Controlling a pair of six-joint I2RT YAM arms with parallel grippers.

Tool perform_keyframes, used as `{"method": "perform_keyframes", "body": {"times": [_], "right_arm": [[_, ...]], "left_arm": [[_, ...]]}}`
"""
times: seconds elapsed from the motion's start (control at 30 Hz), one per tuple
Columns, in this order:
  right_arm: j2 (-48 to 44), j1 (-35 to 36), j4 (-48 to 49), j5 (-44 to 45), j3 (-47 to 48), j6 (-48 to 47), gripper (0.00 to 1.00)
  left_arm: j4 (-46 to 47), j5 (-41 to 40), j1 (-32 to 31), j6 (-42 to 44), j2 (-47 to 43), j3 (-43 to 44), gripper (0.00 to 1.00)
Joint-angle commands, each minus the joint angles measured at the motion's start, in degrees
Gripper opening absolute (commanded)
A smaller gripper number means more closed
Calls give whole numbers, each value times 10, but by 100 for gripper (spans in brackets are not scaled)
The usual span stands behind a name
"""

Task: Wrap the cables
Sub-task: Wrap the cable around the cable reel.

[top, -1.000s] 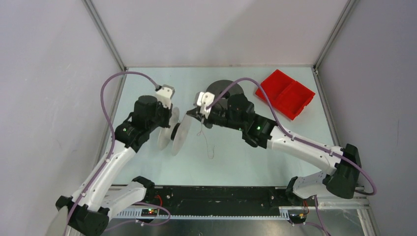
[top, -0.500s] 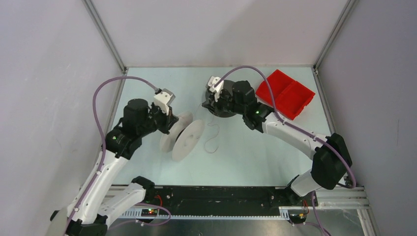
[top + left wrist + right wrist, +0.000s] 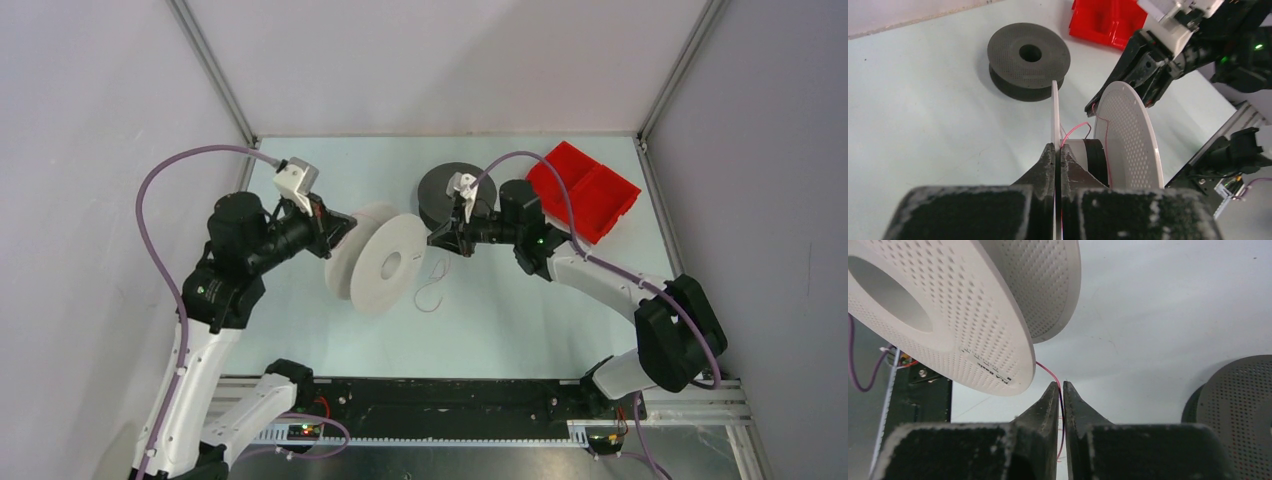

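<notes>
left fingers clamp flange of round white perforated plastic spool | right fingers pinch thin pink filament strand | advice — hold strand taut, guide it between flanges

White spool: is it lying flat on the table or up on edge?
Neither, it is held up off the table: the left gripper pinches one flange of the white spool, both flanges upright.

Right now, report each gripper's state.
Left gripper: closed on a flange of the white spool.
Right gripper: closed on the pink filament strand.
</notes>
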Motion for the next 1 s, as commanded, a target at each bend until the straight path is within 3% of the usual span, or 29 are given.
{"method": "perform_keyframes", "body": {"times": [0.0,0.3,0.47,0.67,0.97], "right_arm": [[-20,-15,108,-75,-20,51,12],[35,-10,339,-95,-89,202,26],[57,-6,374,-98,-99,227,32],[99,10,449,-93,-109,273,45],[180,25,578,-70,-120,349,48]], "left_arm": [[55,31,8,-60,-12,36,0],[107,20,23,-134,-21,34,0],[131,3,30,-169,-33,23,0],[152,-22,34,-201,-36,16,0],[189,-43,37,-239,-41,-3,0]]}}
